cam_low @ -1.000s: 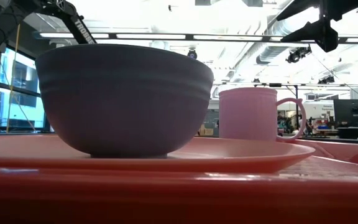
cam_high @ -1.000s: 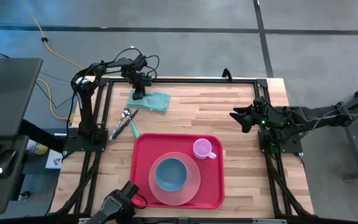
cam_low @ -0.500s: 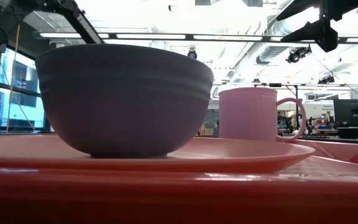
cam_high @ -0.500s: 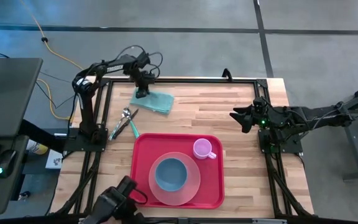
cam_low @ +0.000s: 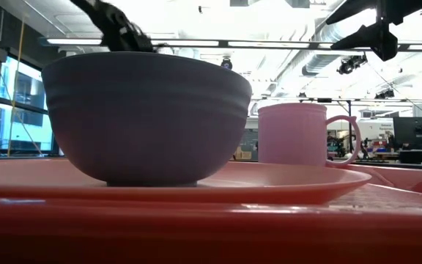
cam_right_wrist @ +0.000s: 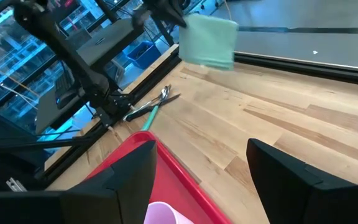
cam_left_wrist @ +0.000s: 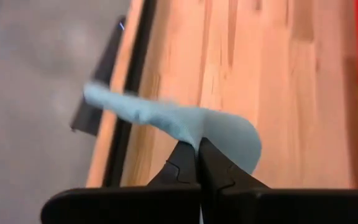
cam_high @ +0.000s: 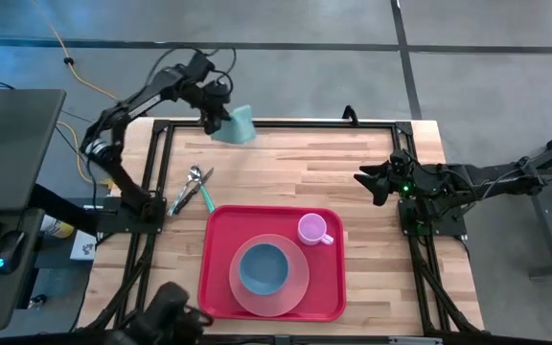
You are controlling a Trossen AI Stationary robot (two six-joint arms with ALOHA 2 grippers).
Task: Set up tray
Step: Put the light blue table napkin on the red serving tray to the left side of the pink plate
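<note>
Lifted napkin [cam_high: 237, 126]; tray [cam_high: 220, 230] holds plate [cam_high: 299, 280]

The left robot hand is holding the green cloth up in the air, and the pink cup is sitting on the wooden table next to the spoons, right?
Not quite. The pink cup sits on the red tray, beside the plate, as the high view shows. The left gripper does hold the green cloth up.

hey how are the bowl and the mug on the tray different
The bowl is blue-grey, wide and handleless; the mug is pink, narrow, with a handle. The bowl sits on the plate; the mug stands beside the plate, directly on the tray. Both are upright.
</note>
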